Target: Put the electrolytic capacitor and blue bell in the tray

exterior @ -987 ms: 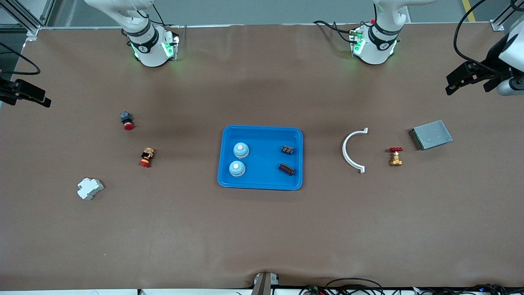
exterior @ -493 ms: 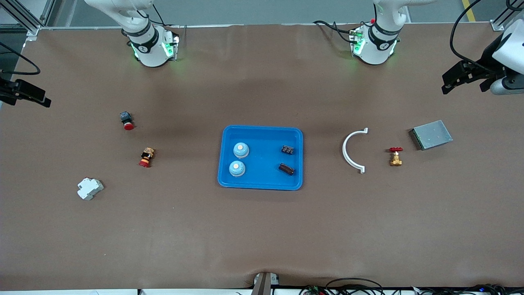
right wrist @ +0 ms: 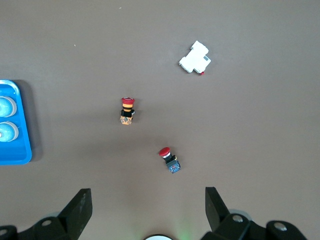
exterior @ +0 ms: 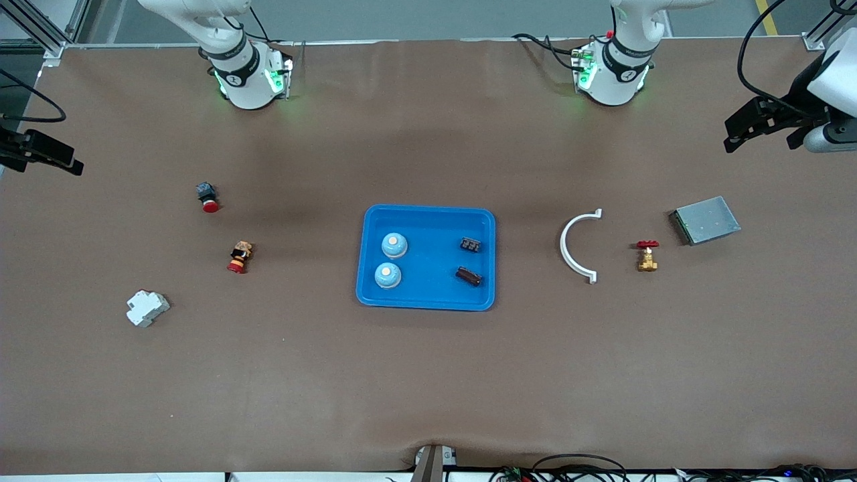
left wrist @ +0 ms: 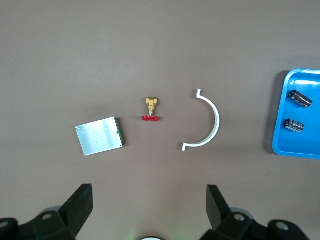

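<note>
Now, nearest first
Breaker: a white block [exterior: 147, 308] lies alone on the table [exterior: 428, 388], nearest the front camera, toward the right arm's end.
Tray: the blue tray [exterior: 426, 301] sits mid-table, flat, with four things inside.
Tray, bells: two blue bells [exterior: 388, 274] [exterior: 394, 245] stand upright in the half toward the right arm's end, one just beside the other, not touching.
Tray, capacitors: two dark capacitors [exterior: 469, 276] [exterior: 471, 244] lie in the half toward the left arm's end, apart from each other and from the bells.
Clip: a white half-ring [exterior: 574, 246] lies near the tray, toward the left arm's end.
Valve: a brass valve with a red handle [exterior: 647, 256] lies between the half-ring and a grey metal box [exterior: 706, 219].
Buttons: a red-and-yellow push button [exterior: 238, 258] and a red-and-blue one [exterior: 207, 197] lie toward the right arm's end, well apart from the tray.
Left gripper: the left gripper [left wrist: 150, 210] hangs in the air at the left arm's end of the table, fingers spread wide, holding nothing.
Right gripper: the right gripper [right wrist: 147, 210] hangs at the right arm's end, fingers spread wide, empty.
</note>
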Available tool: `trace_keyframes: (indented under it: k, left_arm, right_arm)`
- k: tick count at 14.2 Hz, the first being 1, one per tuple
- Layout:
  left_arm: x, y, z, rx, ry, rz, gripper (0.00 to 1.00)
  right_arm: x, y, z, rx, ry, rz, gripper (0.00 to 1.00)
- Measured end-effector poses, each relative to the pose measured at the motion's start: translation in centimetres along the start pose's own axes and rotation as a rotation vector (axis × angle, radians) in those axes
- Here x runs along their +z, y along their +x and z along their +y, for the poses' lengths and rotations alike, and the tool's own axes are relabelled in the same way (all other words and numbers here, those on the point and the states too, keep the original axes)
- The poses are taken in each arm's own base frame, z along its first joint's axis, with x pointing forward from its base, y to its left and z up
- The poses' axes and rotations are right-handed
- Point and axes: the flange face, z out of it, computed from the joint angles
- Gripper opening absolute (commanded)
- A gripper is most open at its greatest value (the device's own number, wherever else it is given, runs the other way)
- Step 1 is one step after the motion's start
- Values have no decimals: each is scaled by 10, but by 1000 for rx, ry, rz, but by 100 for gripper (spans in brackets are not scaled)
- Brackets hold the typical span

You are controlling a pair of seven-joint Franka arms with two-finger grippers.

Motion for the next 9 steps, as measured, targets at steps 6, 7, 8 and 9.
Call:
trace_keyframes:
  k: [6, 7, 8, 9]
  left_arm:
    - [-3, 0, -2, -3, -1, 6, 100]
    - [-3, 0, -2, -3, -1, 7, 100]
    - [-4, 0, -1, -2, -1, 7, 100]
    - [-5, 0, -1, -1, 0, 2, 100]
  right_arm:
    - [0, 0, 0, 0, 0, 0, 100]
    - [0, 0, 0, 0, 0, 0, 100]
    - [0, 0, 0, 0, 0, 0, 100]
    - [0, 0, 0, 0, 0, 0, 100]
